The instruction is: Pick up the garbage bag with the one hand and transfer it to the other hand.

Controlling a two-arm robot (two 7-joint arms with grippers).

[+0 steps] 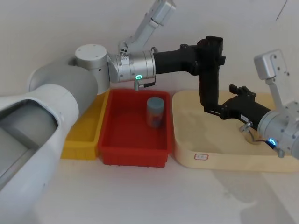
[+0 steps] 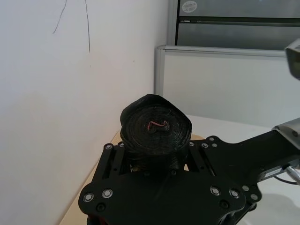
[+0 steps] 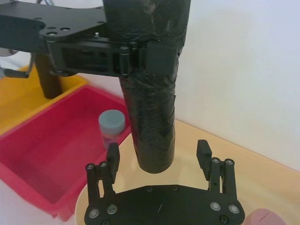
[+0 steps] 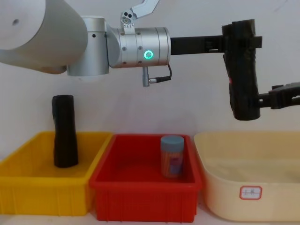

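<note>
One garbage bag [image 4: 243, 70] gripped in the left hand [image 4: 236, 43], right hand [image 3: 159, 157] spread around its base.

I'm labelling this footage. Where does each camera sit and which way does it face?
Head: high, looking down at the bins; both arms, left hand gripping the garbage bag.
Chest: low, looking across the red bin; left arm.
Left wrist: along its hand, at the bag's end.
Right wrist: along the open right hand, at the bag.
All share the bag.
</note>
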